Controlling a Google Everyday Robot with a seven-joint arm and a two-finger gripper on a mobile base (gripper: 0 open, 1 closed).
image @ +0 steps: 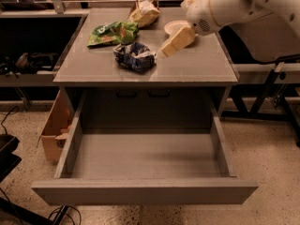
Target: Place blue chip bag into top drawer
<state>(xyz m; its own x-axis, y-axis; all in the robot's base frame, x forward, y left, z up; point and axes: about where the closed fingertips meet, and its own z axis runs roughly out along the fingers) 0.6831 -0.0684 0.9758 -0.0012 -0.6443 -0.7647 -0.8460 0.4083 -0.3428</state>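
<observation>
The blue chip bag, crumpled navy foil with white patches, lies on the grey table top left of centre. The top drawer is pulled fully out below the table, its grey bottom bare. My gripper hangs on the white arm from the upper right, well above the table top, a short way to the right of the blue bag and not touching it.
A green chip bag lies behind the blue bag. A tan bag stands at the back. A white bowl sits behind my gripper. A cardboard box stands on the floor at the left.
</observation>
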